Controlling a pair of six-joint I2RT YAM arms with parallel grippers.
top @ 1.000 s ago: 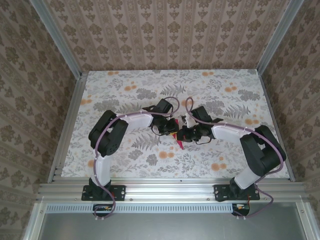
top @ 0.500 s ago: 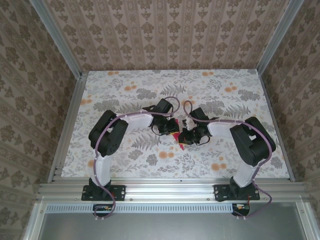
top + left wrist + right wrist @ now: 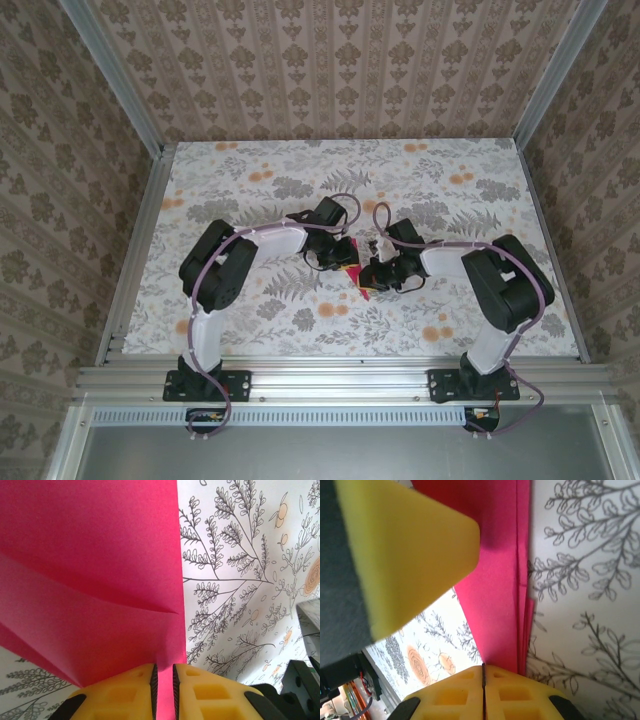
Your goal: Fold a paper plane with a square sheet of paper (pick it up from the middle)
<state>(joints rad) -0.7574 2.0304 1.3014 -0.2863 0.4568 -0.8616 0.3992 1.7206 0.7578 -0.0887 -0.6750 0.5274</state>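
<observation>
The square sheet of paper (image 3: pixel 362 288) is magenta-pink and folded into layers. It lies at the table's middle, mostly hidden under both grippers, with a pointed end poking out toward the near side. My left gripper (image 3: pixel 345 262) is shut on it: the paper (image 3: pixel 90 580) runs into the narrow gap between the yellow fingertips of that gripper (image 3: pixel 164 666). My right gripper (image 3: pixel 483 666) is shut tight, its tips touching the paper's (image 3: pixel 495 580) stacked edges. The left gripper's yellow finger (image 3: pixel 405 555) looms close by.
The floral tablecloth (image 3: pixel 250 190) covers the table, with patterned walls on three sides and an aluminium rail (image 3: pixel 340 378) along the near edge. Both arms bend inward and their wrists nearly touch.
The right arm's elbow has swung inward and up, and its wrist moved down. The left arm and the paper stay put. Neither gripper has changed its grip.
</observation>
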